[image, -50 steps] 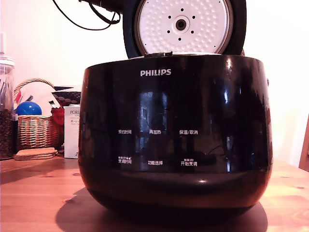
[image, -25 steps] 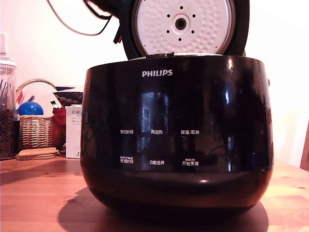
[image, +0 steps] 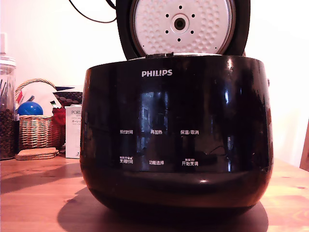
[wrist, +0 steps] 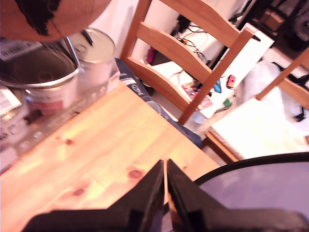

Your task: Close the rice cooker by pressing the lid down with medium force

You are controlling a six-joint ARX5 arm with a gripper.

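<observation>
The rice cooker (image: 176, 145), glossy black with a white PHILIPS logo, fills the exterior view on the wooden table (image: 34, 193). Its lid (image: 179, 21) stands raised at the back, its white dimpled inner plate facing the camera. The exterior view shows only a black cable, not my gripper. In the wrist view my gripper (wrist: 165, 169) is shut, with its black fingers (wrist: 149, 191) pressed together and nothing between them. It sits at the curved black rim of the lid's glossy outer side (wrist: 260, 188); I cannot tell whether it touches.
At the exterior view's left stand a glass jar (image: 6, 111), a wicker basket (image: 36, 130) with a blue ball (image: 30, 108), a white box (image: 73, 130) and coasters (image: 36, 153). The wrist view shows a wooden chair (wrist: 193, 53) and tin cans (wrist: 96, 48) past the table.
The dark arm part and cable at the top left have slid up and right, mostly out of sight behind the lid. The lid looks slightly larger in frame, still raised.
</observation>
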